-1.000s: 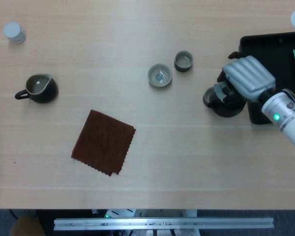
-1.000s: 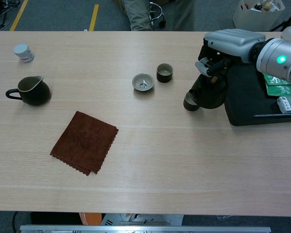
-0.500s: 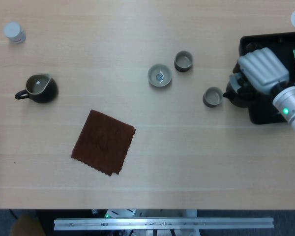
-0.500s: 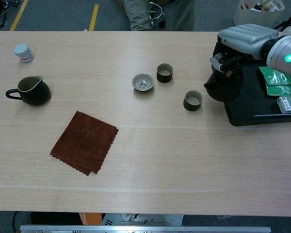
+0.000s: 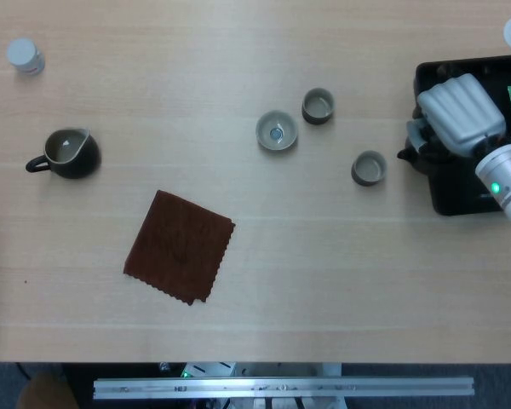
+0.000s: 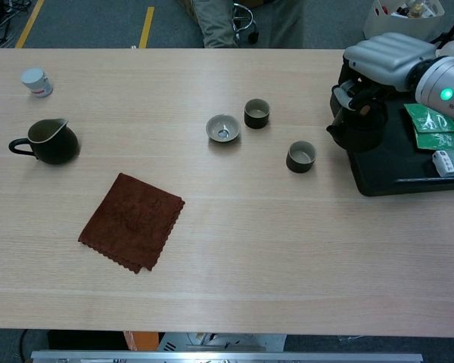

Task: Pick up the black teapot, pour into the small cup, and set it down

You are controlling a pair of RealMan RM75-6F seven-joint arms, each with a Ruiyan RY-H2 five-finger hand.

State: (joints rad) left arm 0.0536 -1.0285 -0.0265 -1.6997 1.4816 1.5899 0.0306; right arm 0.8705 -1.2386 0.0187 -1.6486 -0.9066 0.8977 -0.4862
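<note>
Your right hand (image 6: 384,54) is curling its fingers down over the black teapot (image 6: 357,125) and gripping it from above. The teapot is held in the air over the left edge of the black tray (image 6: 393,162), spout pointing left toward the small cup (image 6: 300,156). The small cup is standing upright on the surface (image 6: 234,242), near the tray but apart from the teapot. Your left hand is not appearing in either view. Green packets (image 6: 430,128) are lying on the tray beside the teapot
</note>
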